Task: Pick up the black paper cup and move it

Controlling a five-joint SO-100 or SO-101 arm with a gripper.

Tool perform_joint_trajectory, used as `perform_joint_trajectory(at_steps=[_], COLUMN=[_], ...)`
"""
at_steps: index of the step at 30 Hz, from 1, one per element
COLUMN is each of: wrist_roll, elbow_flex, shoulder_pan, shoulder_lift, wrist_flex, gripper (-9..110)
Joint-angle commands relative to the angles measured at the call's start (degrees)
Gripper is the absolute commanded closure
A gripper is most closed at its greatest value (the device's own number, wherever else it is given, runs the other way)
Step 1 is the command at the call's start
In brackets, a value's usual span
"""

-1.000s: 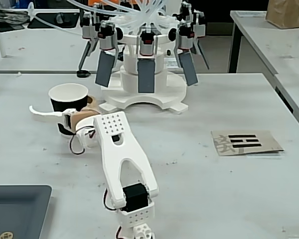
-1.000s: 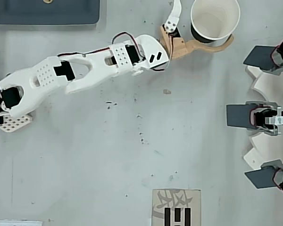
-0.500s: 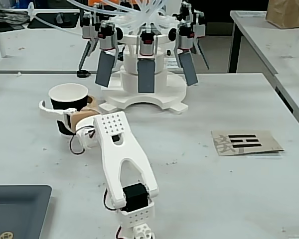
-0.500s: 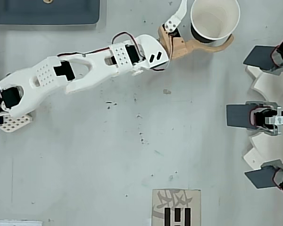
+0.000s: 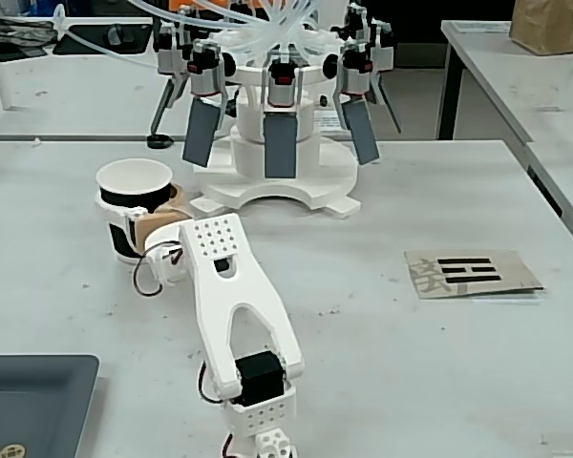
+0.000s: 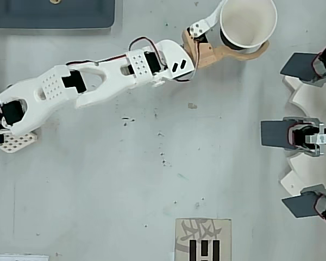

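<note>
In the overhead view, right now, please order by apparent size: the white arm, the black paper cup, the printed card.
1. white arm, clearly largest.
2. black paper cup and printed card: too alike to rank; the card is cut off by the frame edge.

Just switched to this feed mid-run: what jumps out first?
The white arm stretches across the table, its gripper closed around the black paper cup at the fixed view's left. Behind it stands a white multi-paddle machine; a printed card lies at right.
</note>
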Motion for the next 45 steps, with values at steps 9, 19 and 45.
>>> perform_joint_trajectory(at_steps=[9,19,45], wrist_roll=[-0.3,-0.9,-1.8], elbow_flex=[3.3,14.2,57.1], shoulder_pan=[-0.7,-0.5,4.2], shoulder_lift=[8.2,19.0,49.7], wrist_flex=[0.4,0.0,-13.1], gripper=[91,92,92])
